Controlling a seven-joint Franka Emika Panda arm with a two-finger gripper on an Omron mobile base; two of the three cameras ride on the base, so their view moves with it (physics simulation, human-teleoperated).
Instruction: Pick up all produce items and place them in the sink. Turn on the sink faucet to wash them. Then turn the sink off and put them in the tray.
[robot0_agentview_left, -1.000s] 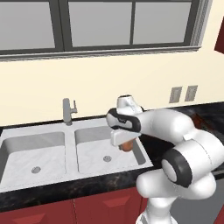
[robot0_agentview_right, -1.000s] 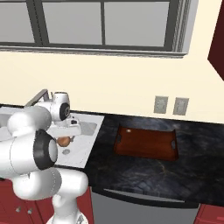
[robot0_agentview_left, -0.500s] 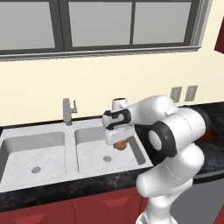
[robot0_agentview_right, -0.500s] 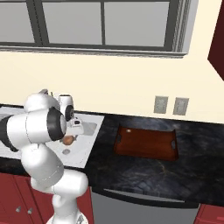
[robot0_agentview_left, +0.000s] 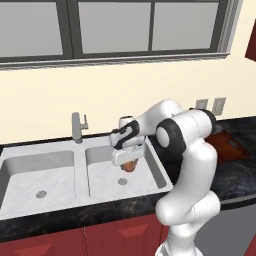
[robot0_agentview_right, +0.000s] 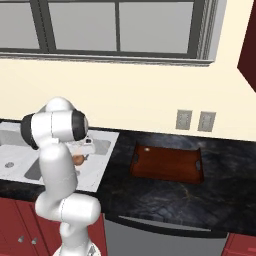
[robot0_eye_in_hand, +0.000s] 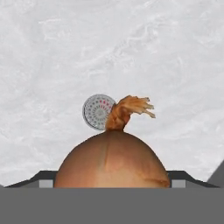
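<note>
Reddish-brown onion (robot0_eye_in_hand: 112, 159) over sink (robot0_agentview_left: 102, 170) drain (robot0_eye_in_hand: 99, 111)

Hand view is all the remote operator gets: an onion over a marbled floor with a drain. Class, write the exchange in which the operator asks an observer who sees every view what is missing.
Operator: Which basin am I over?
Observer: The right basin of the sink, from the left base view.
Operator: Is the onion resting on the basin floor?
Observer: No. The onion hangs above the drain, between the fingers of the pincer.
Operator: Where is the faucet?
Observer: The faucet stands behind the divider between the basins.
Operator: And the tray?
Observer: The tray lies on the dark counter, right of the sink.
</note>
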